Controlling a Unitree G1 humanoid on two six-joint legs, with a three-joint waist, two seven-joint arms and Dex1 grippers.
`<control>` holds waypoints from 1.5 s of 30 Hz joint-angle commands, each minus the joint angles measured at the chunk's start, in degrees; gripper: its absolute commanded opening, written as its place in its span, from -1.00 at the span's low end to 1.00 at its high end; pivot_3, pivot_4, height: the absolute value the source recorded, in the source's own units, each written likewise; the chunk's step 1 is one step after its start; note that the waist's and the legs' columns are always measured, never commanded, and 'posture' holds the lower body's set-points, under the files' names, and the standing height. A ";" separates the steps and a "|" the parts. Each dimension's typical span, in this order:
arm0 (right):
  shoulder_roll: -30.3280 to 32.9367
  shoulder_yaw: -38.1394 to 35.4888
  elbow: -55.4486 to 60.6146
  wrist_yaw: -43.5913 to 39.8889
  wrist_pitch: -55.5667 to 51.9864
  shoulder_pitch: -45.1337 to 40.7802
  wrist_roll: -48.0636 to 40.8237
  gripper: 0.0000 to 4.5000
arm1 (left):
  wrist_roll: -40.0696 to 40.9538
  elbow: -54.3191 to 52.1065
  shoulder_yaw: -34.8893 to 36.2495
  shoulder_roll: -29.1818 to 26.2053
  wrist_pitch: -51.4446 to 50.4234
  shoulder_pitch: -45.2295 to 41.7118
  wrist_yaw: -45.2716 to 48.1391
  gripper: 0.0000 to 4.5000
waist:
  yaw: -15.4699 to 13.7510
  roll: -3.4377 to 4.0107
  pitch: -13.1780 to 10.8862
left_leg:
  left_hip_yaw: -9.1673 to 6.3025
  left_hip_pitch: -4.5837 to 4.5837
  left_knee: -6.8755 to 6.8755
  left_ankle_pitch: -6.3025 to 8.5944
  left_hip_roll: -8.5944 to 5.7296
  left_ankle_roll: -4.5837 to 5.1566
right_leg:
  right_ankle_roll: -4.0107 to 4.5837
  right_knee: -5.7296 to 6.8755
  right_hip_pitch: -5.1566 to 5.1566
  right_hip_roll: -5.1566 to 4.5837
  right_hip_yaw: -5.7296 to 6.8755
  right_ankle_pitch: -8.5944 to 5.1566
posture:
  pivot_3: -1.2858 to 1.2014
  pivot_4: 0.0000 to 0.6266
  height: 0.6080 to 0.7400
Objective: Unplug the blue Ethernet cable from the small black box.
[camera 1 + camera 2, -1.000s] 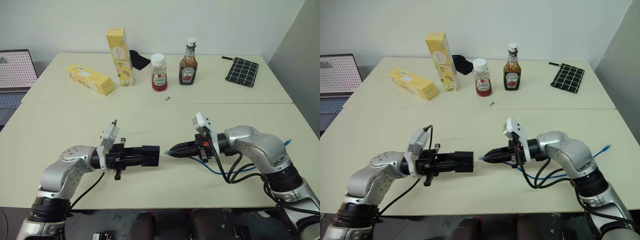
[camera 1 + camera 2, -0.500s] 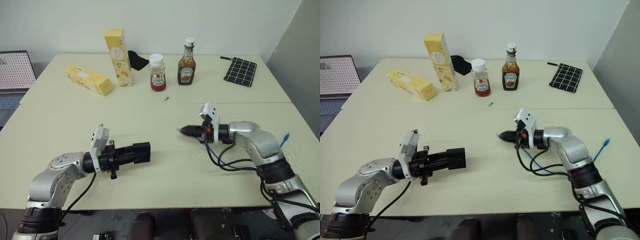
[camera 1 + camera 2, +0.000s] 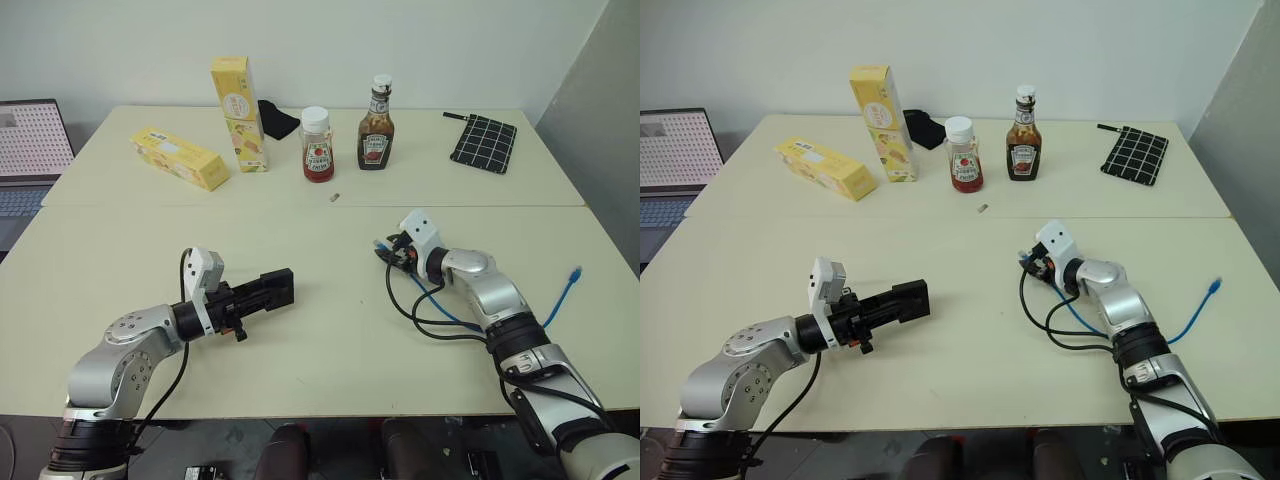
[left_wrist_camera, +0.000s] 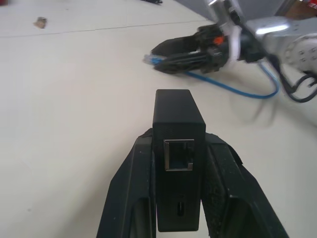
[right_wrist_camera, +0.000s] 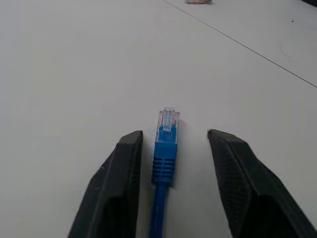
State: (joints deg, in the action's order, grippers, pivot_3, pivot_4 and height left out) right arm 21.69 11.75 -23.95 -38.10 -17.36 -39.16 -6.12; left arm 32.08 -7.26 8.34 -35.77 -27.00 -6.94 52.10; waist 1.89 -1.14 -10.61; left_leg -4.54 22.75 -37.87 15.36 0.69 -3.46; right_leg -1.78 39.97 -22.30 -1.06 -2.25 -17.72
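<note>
— Cream tabletop [image 3: 120, 260] carries everything, and it looks the same as a second ago. What has changed on it?

— Both arms have swung apart. A second ago the two grippers nearly met nose to nose at the near middle; now the left gripper [image 3: 277, 290] sits at near left, angled toward far right, and the right gripper [image 3: 384, 250] has gone farther out to the right of centre, pointing left.

— Anything else different from before?

— Yes. The blue Ethernet cable [image 3: 560, 298] was pinched in the right gripper a second ago, its plug [image 5: 167, 124] just short of the box. Now that plug lies on the table between the right fingers [image 5: 116, 188], which stand parted on either side, one just beside it and the other clear.

— So that hand has let go?

— Released, with its jaws about halfway apart. The cord trails back under the right arm and out toward the right edge, where its other plug lies.

— And the left hand?

— Clenched on the small black box [image 4: 178, 144]. The left wrist view shows both fingers [image 4: 131, 198] pressed against its sides, the empty port facing the camera.

— Where does the box sit relative to the cable?

— Well apart: box at near left of centre in the gripper, loose plug to the right of centre.

— Smaller things?

— A tiny scrap [image 3: 335, 197] lies beyond them, near the ketchup bottle [image 3: 317, 146].
</note>
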 commanded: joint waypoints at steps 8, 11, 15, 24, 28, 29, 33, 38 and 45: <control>7.42 -1.14 32.21 -15.23 -11.73 4.64 -12.14 0.35 | -14.07 12.69 6.09 9.93 26.09 -5.19 -19.08 -0.65 | -0.21 -0.01 0.00 | -0.08 0.05 -0.03 0.00 0.02 0.01 | 0.00 -0.04 0.01 -0.10 0.04 0.00 | 0.03 -0.52 1.00; 7.08 1.03 36.65 -15.86 -14.68 4.24 -13.02 0.35 | -18.24 18.71 6.62 11.31 33.47 -7.11 -23.73 -0.65 | -0.03 -0.02 0.01 | -0.06 0.02 -0.03 0.00 0.00 0.01 | 0.00 -0.02 0.02 -0.11 0.03 0.01 | 0.03 -0.52 1.00; 6.26 3.79 38.02 -16.48 -15.69 3.26 -12.39 0.35 | -20.44 26.35 6.59 13.06 41.46 -8.81 -26.20 -0.65 | -0.14 -0.03 0.02 | -0.08 0.02 -0.02 0.00 -0.02 0.00 | 0.00 -0.02 0.01 -0.09 0.07 0.01 | 0.03 -0.52 1.00; 5.79 5.91 37.57 -16.58 -15.17 2.54 -10.76 0.36 | -17.86 33.77 7.44 15.45 41.63 -9.98 -27.80 -0.33 | -0.14 -0.05 0.03 | -0.08 0.04 -0.05 0.00 -0.08 0.00 | -0.03 -0.01 0.02 -0.08 0.10 0.02 | 0.03 -0.52 1.00; 5.85 6.06 38.07 -16.36 -15.49 2.89 -10.88 0.36 | -16.64 32.22 7.40 15.95 39.91 -8.38 -27.21 -0.02 | -0.11 -0.05 0.03 | -0.08 0.03 -0.05 0.00 -0.06 0.00 | -0.03 -0.01 0.02 -0.08 0.10 0.02 | 0.03 -0.52 1.00; 5.85 6.12 38.19 -16.28 -15.68 3.04 -10.94 0.36 | -16.40 31.12 7.30 15.99 38.86 -7.53 -27.23 0.08 | -0.11 -0.05 0.03 | -0.08 0.04 -0.05 0.00 -0.06 0.00 | -0.03 -0.01 0.01 -0.08 0.10 0.02 | 0.03 -0.52 1.00; 5.79 6.25 38.71 -15.75 -16.29 3.91 -11.00 0.36 | -16.70 25.89 6.81 15.51 35.68 -3.86 -28.03 0.42 | -0.01 -0.05 0.03 | -0.07 0.02 -0.04 0.00 -0.05 0.00 | -0.03 -0.01 0.02 -0.08 0.07 0.02 | 0.03 -0.52 1.00; 4.57 5.45 38.57 -11.94 -17.44 6.56 -10.30 0.36 | -16.03 11.71 8.78 14.41 27.71 5.02 -31.48 0.58 | 0.13 -0.05 0.03 | -0.05 0.01 -0.01 0.00 0.03 0.00 | -0.03 -0.05 0.01 -0.14 0.00 0.02 | 0.03 -0.52 1.00; 6.95 -0.36 42.16 -8.60 -21.31 11.22 -12.47 0.36 | -12.42 -6.13 9.90 5.09 14.35 14.86 -25.10 0.58 | -0.38 -0.04 0.03 | -0.12 0.02 -0.01 0.00 0.01 0.00 | -0.02 -0.01 0.05 -0.10 0.03 0.01 | 0.03 -0.52 1.00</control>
State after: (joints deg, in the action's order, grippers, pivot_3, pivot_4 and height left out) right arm 27.14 14.55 14.67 -46.90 -38.21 -27.85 -17.11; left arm 17.83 -8.05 16.47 -28.08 -10.24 8.02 24.69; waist 1.51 -1.19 -10.59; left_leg -4.66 22.80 -37.89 15.36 0.65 -3.46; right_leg -1.80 39.95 -22.22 -1.11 -2.19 -17.70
